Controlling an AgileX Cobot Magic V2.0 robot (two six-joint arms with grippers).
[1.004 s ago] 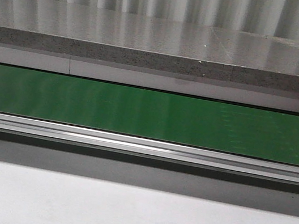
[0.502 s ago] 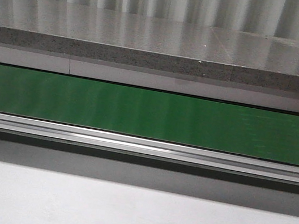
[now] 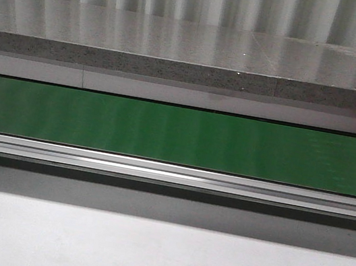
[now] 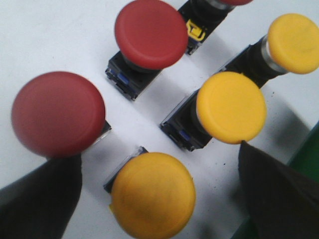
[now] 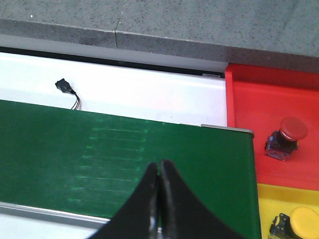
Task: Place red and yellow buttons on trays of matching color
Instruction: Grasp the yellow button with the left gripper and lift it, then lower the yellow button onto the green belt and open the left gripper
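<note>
In the left wrist view several buttons stand on a white surface [image 4: 50, 30]. A yellow button [image 4: 152, 194] sits between my open left gripper's [image 4: 159, 172] two dark fingers [image 4: 40, 199], with space on both sides. Two more yellow buttons [image 4: 231, 107] [image 4: 293, 43] and three red buttons [image 4: 58, 113] [image 4: 150, 34] stand around it. In the right wrist view my right gripper [image 5: 159, 167] is shut and empty over the green belt [image 5: 99, 154]. A red tray [image 5: 269, 104] holds a red button [image 5: 285, 137]. A yellow tray [image 5: 279, 199] holds a yellow button [image 5: 299, 224]. No gripper shows in the front view.
The green conveyor belt [image 3: 177, 136] runs across the front view with a metal rail [image 3: 171, 173] in front and a grey stone ledge [image 3: 191, 53] behind. A small black connector with wires [image 5: 65, 87] lies on the white strip behind the belt.
</note>
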